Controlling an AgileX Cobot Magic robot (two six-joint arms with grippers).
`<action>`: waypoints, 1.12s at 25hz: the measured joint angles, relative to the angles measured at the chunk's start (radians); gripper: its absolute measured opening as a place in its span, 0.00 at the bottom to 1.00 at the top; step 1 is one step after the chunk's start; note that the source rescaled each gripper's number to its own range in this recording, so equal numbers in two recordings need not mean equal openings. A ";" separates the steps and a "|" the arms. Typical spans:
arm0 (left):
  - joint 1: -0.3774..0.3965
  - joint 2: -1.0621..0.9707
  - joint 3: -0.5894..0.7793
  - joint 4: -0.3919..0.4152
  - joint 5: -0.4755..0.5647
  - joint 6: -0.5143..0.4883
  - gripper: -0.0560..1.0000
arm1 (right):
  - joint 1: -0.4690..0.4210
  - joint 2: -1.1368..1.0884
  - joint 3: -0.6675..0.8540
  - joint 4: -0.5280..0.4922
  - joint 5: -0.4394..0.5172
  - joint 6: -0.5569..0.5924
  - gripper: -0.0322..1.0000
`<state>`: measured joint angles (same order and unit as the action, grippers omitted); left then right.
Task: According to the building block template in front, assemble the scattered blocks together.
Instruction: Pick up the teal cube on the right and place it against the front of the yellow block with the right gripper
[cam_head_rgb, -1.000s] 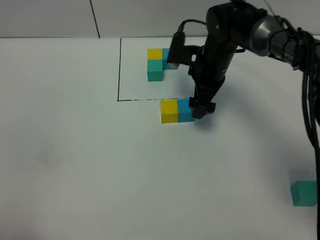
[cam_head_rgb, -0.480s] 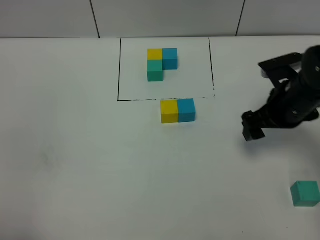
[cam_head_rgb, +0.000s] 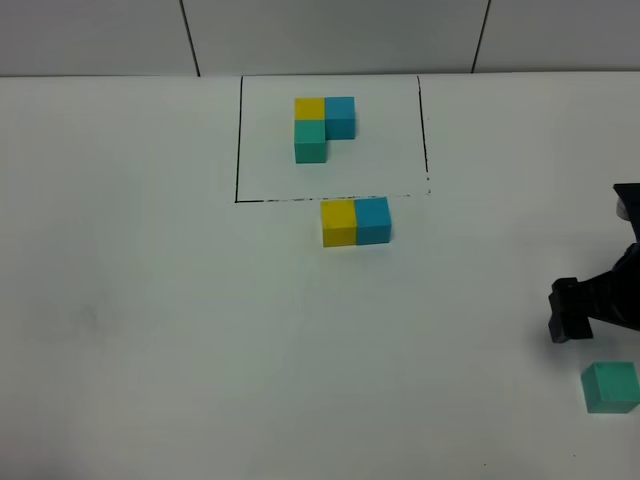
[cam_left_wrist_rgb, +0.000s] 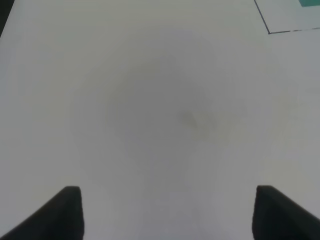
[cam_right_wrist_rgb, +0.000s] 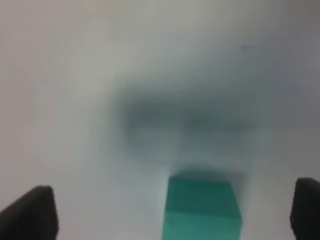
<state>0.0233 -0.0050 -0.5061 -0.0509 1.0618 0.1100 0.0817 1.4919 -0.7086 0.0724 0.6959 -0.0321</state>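
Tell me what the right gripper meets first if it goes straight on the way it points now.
Most likely the loose teal-green cube, lying just ahead of the right gripper, in line between its open fingers; blur leaves depth uncertain.

Bright, even light; right wrist view heavily blurred.

I'm seeing the template (cam_head_rgb: 322, 128) sitting flat at the far side inside its thin black outline (cam_head_rgb: 238, 140). It's making an L, with yellow at the back left, blue touching its right side and teal-green touching its front. The loose yellow cube (cam_head_rgb: 339, 222) and blue cube (cam_head_rgb: 372, 220) are sitting pressed together, yellow on the left, just outside the outline's near edge. The teal cube (cam_head_rgb: 611, 387) is sitting alone, well apart, at the near right.
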 joint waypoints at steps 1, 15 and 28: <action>0.000 0.000 0.000 0.000 0.000 0.000 0.64 | -0.003 -0.010 0.015 -0.001 0.003 0.001 0.88; 0.000 0.000 0.000 0.000 0.000 0.000 0.64 | -0.004 -0.067 0.218 0.036 -0.117 0.002 0.88; 0.000 0.000 0.000 0.000 0.000 0.000 0.64 | -0.004 -0.034 0.244 0.039 -0.213 0.003 0.87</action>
<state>0.0233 -0.0050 -0.5061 -0.0509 1.0618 0.1100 0.0781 1.4578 -0.4644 0.1110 0.4827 -0.0289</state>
